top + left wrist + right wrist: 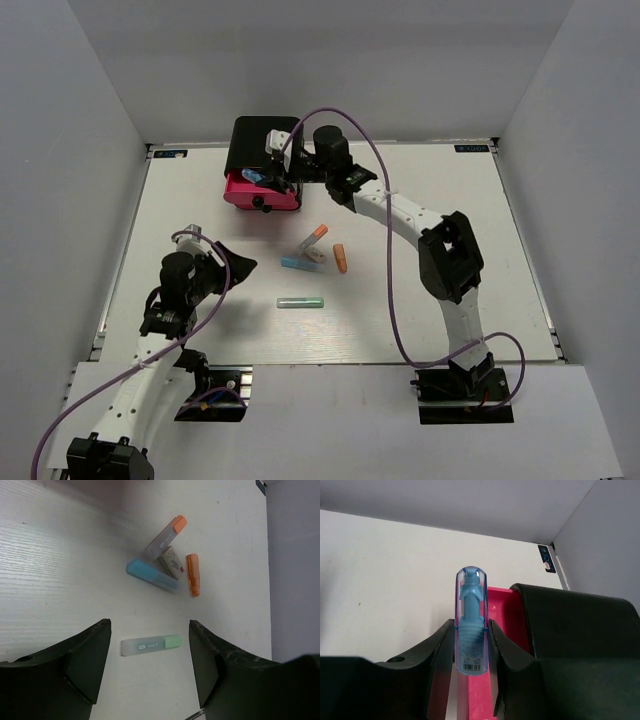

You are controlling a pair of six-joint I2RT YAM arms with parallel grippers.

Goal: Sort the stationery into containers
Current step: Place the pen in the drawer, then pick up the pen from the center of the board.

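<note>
A blue marker [470,625] in a clear shell lies slanted between the fingers of my right gripper [470,630], which is shut on it above the pulled-out pink drawer [499,645] of the black cabinet [258,140]. From above, that right gripper [264,178] hangs over the drawer [262,195]. My left gripper [148,630] is open above the table, with a green-capped pen [151,645] lying below its gap. Further off lie a light blue pen [152,575], a grey pen with an orange tip [165,537], an orange pen [192,575] and a white eraser [171,561].
The loose stationery clusters mid-table [318,255], with the green pen [300,302] apart and nearer to me. The cabinet [575,625] stands at the back left of the white table [450,230]. Grey walls close in the sides and back.
</note>
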